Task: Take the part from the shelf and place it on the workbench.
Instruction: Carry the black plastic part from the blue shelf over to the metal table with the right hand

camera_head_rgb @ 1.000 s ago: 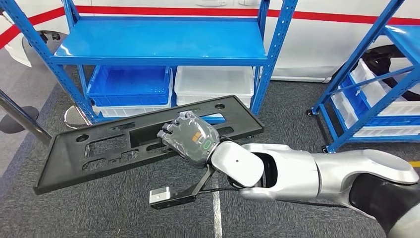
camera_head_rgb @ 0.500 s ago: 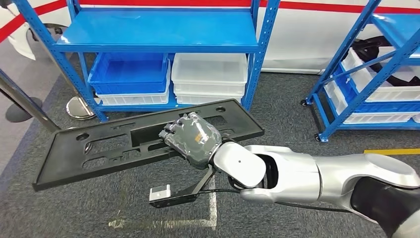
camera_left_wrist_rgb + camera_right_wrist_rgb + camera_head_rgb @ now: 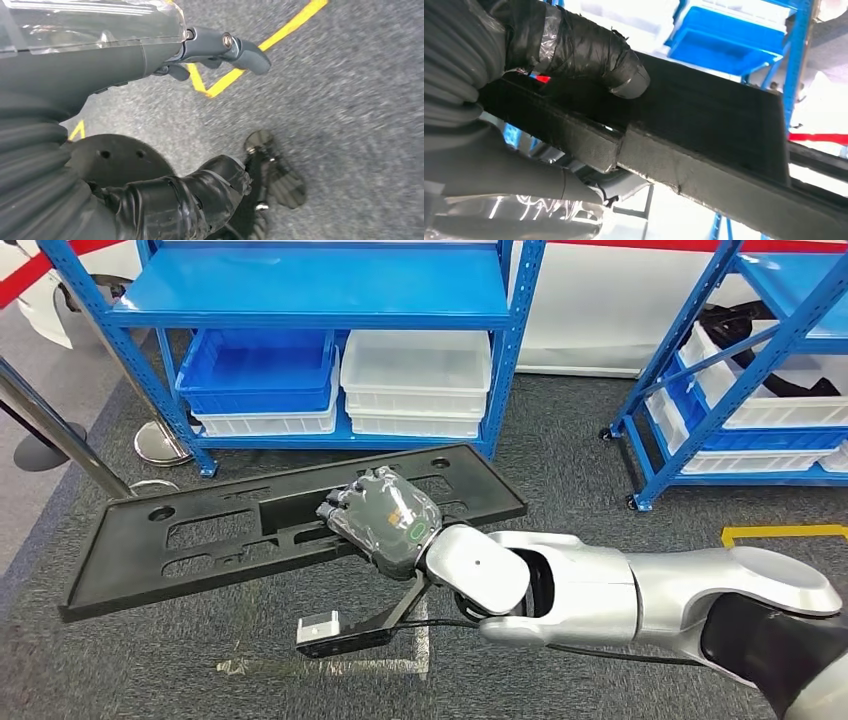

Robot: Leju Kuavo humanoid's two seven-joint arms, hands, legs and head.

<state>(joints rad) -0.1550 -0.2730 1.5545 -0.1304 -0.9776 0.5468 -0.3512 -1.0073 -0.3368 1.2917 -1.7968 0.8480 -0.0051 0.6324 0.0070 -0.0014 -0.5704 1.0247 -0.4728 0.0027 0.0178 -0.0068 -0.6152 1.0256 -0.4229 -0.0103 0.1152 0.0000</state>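
Right hand (image 3: 383, 520) grips the part (image 3: 200, 540) — long axis left-right, near level.

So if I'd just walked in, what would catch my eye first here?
Probably the long black panel with cut-out holes, carried flat above the grey carpet by the right hand, which grips it near the middle. Behind it stands a blue shelf with blue and white bins on its lowest level.

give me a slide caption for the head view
Right hand holds a long black slotted part above grey carpet, facing a blue shelf stacked with bins.
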